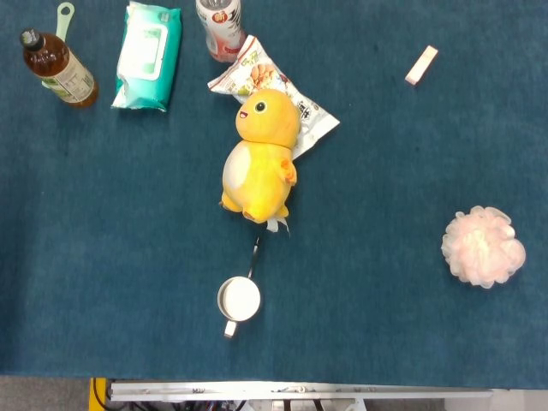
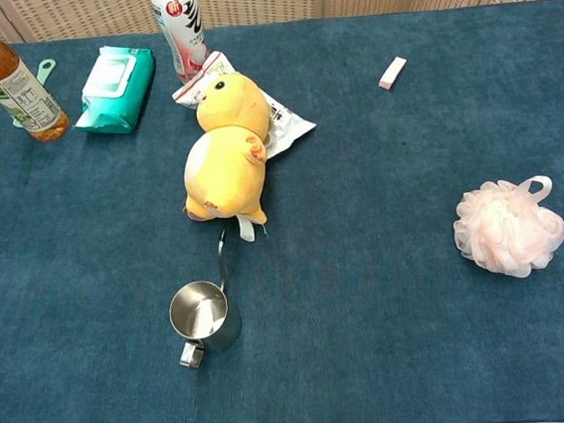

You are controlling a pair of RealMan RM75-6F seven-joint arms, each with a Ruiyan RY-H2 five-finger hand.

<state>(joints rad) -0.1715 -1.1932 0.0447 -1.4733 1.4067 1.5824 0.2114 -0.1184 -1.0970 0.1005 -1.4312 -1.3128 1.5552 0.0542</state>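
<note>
Neither hand shows in the head view or the chest view. A yellow plush chick lies on its side in the middle of the blue cloth, its head resting on a snack packet. A small steel cup stands below the plush, near the front edge. A brown tea bottle stands at the far left, beside a teal wipes pack.
A white-and-red drink bottle stands at the back behind the packet. A pink bath pouf lies at the right. A small pink eraser sits back right. A green spoon handle pokes out behind the tea bottle.
</note>
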